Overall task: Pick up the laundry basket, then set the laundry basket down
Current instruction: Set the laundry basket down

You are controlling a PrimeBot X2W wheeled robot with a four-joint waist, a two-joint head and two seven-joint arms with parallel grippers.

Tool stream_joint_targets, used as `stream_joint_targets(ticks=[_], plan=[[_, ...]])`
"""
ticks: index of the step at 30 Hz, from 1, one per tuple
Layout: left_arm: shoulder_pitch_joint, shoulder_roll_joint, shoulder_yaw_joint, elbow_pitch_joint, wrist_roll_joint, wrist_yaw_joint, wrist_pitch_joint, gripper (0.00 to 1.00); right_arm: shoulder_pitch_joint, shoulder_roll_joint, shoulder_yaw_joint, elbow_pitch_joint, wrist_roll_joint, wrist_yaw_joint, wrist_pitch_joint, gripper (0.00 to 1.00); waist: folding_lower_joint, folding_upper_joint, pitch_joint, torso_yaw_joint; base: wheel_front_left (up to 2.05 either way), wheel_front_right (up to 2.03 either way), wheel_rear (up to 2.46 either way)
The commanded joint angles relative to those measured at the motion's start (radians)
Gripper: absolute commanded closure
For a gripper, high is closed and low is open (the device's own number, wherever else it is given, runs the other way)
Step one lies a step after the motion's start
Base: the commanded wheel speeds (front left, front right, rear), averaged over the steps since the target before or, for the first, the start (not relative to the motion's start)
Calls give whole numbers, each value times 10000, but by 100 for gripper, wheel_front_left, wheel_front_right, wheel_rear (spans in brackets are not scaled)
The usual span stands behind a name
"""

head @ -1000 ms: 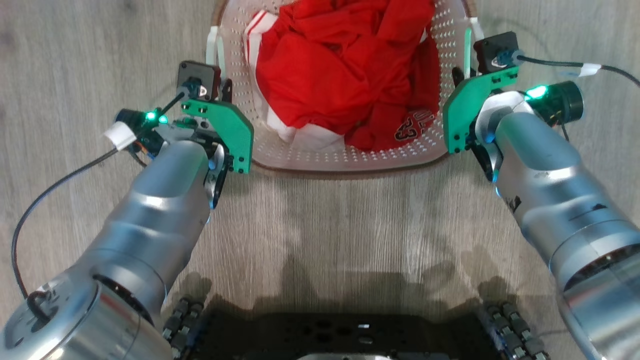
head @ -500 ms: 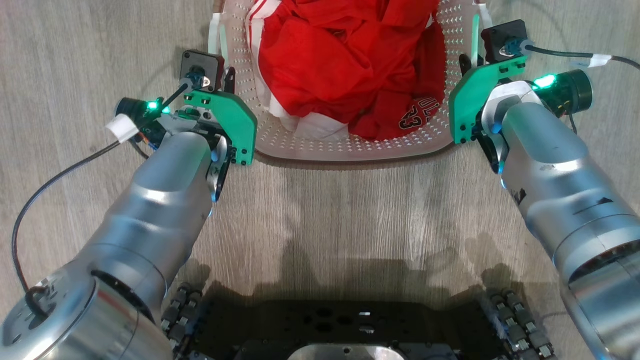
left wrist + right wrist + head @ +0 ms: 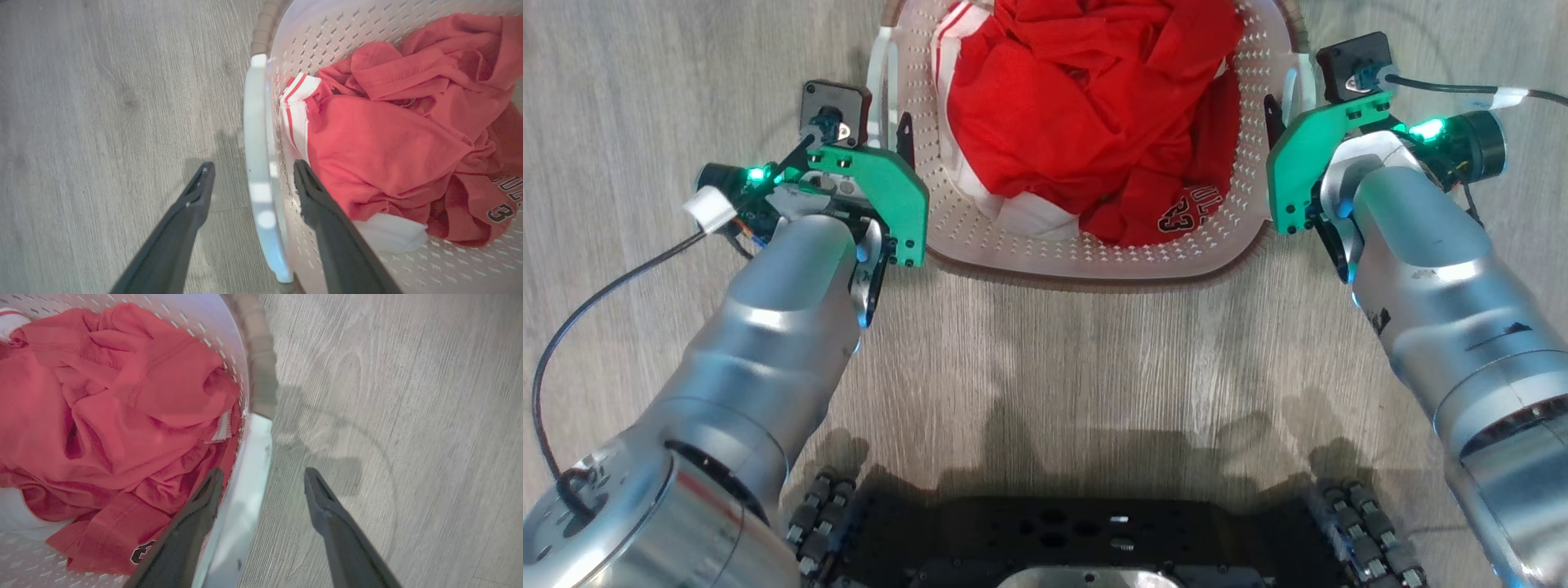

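Observation:
The laundry basket [image 3: 1029, 245], white and perforated with a brown rim, stands on the wood floor between my arms, with red and white cloth [image 3: 1086, 106] inside. My left gripper [image 3: 886, 135] is open astride the basket's left white handle [image 3: 255, 122]: one finger is outside over the floor, the other inside by the cloth, with gaps on both sides of my left gripper [image 3: 252, 165]. My right gripper [image 3: 1290, 98] is open in the same way over the right handle [image 3: 249, 498]. In the right wrist view my right gripper [image 3: 263, 471] has one finger inside the basket and one over the floor.
Grey wood-grain floor [image 3: 1094, 367] lies all around the basket. My black wheeled base [image 3: 1094, 539] is at the bottom of the head view. A black cable [image 3: 605, 302] trails from the left wrist, and another [image 3: 1462, 82] from the right.
Both grippers were shut on the basket's handles and have now opened, letting them go. The basket rests on the floor; both wrists have shifted slightly outward.

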Motion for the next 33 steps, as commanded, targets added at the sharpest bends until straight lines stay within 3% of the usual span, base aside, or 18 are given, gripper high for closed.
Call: stream_joint_targets(ticks=[1, 8, 14, 26, 33], plan=[[199, 287, 165, 51, -55, 101, -19, 0, 483, 183, -14, -74, -143, 25, -87, 0, -1, -1, -94, 6, 0, 0, 0], [337, 287, 252, 73, -194, 172, -43, 0, 528, 183, -433, -73, -521, 25, -396, 0, -1, -1, -532, 41, 0, 0, 0], [484, 513, 744, -919, 159, 350, -49, 0, 584, 183, -663, -206, -606, 25, -860, 0, -1, -1, -1031, 69, 0, 0, 0], [2939, 1110, 3504, -4704, 2567, 609, -52, 0, 1749, 183, -1055, -1899, -659, 25, -1391, 0, -1, -1, -3271, 10, 0, 0, 0], [4871, 897, 5329, -6977, 4243, 363, -52, 0, 3312, 183, -1946, -3785, -999, 25, -1395, 0, -1, -1, -4724, 47, 0, 0, 0]])
